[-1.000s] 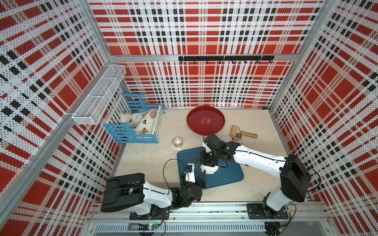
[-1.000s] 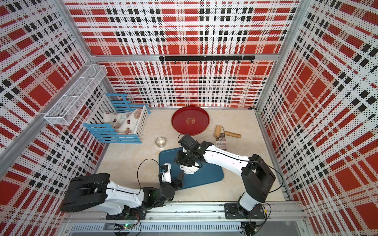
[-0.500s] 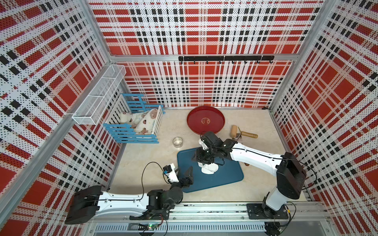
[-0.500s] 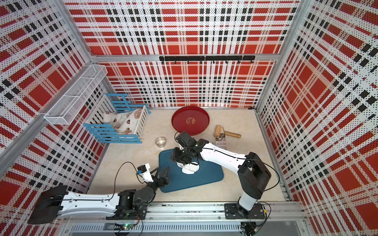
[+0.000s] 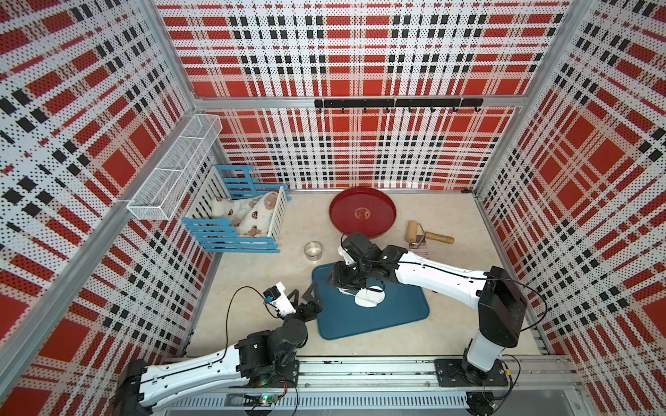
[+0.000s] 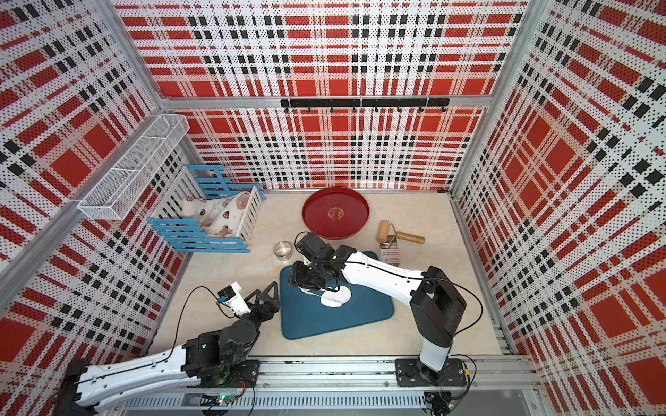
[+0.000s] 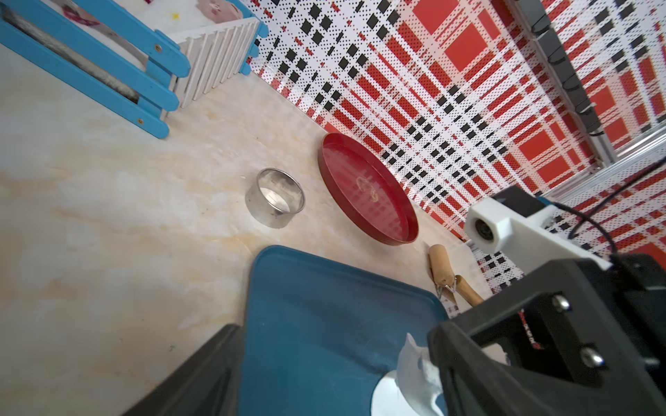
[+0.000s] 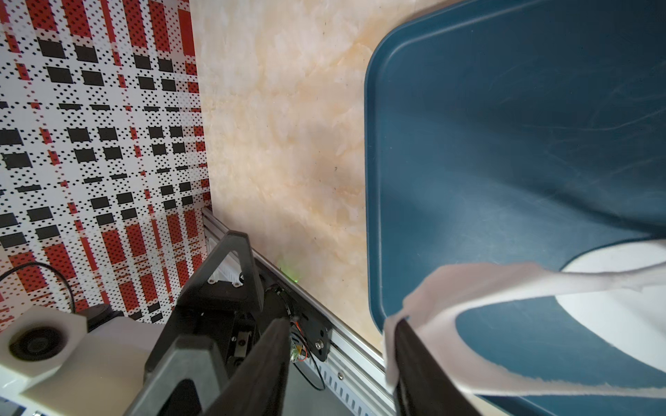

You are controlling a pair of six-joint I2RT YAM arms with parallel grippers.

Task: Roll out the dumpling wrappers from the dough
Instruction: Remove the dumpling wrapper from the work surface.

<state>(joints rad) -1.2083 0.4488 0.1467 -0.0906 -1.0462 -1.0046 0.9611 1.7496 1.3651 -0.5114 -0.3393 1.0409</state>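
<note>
The right end effector (image 5: pixel 331 284), jaws apart with ragged dough (image 8: pixel 504 282) draped over one finger (image 8: pixel 414 360), hangs mid-frame above the tray (image 5: pixel 396 317), the round wrapper (image 5: pixel 371 298) lying flat just to its lower right, nearer it than the left end effector (image 5: pixel 305 291), also released.

Red plaid walls (image 5: pixel 360 54), beige marbled floor (image 5: pixel 245 266).

1. The tray (image 5: pixel 393 317) lies on the surface (image 5: pixel 259 273), front centre, with a dumpling wrapper (image 5: pixel 371 298) on it.
2. The ring (image 5: pixel 312 250) stands behind the tray's left corner.
3. The plate (image 5: pixel 362 212) lies farther back, the roller (image 5: pixel 425 236) to its right.
4. The crib (image 5: pixel 230 237) stands back left.
</note>
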